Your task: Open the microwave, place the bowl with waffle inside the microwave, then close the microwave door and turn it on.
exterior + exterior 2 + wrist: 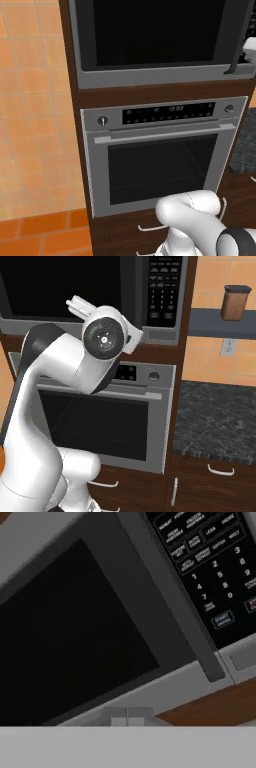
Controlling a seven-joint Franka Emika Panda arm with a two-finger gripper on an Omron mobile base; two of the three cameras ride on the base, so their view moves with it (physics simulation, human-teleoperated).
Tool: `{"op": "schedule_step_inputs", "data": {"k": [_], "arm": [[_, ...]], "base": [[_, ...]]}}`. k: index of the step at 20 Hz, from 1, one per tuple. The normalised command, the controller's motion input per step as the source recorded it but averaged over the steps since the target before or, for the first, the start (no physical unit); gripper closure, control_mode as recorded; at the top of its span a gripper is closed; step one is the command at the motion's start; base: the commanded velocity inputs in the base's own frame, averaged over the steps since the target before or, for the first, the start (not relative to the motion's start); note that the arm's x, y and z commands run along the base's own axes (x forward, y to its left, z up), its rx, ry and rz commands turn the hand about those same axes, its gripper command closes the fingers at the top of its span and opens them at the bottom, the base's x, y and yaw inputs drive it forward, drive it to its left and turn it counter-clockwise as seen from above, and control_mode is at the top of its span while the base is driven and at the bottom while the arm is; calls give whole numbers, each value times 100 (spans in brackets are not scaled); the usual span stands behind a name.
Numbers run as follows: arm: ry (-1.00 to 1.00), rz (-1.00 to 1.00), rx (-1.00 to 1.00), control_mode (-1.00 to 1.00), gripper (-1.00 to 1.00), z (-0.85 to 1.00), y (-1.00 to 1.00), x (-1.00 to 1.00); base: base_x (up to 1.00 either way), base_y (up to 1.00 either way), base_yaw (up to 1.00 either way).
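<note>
Brown cabinet column (75, 125); orange tiled wall (30, 100); dark speckled counter (215, 421) beside.

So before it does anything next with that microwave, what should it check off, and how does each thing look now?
1. Microwave door flush in its frame: ok, looks closed.
2. Handle free to reach: ok, nothing over it.
3. Gripper shut: ok, tips together at the door's lower frame.
4. Keypad reachable: ok, beside the handle.
5. Bowl with waffle inside: cannot tell, the glass is dark.
6. Oven below left alone: ok, closed.
</note>
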Motion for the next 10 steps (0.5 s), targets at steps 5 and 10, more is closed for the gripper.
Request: {"op": "schedule_step_inputs", "data": {"k": [5,10], "arm": [[14,-2,40,-100,100,-25,-40,-10],[1,-7,27,-100,100,-32,-5,22]], "base": [[0,0,0],[0,0,0]]}}
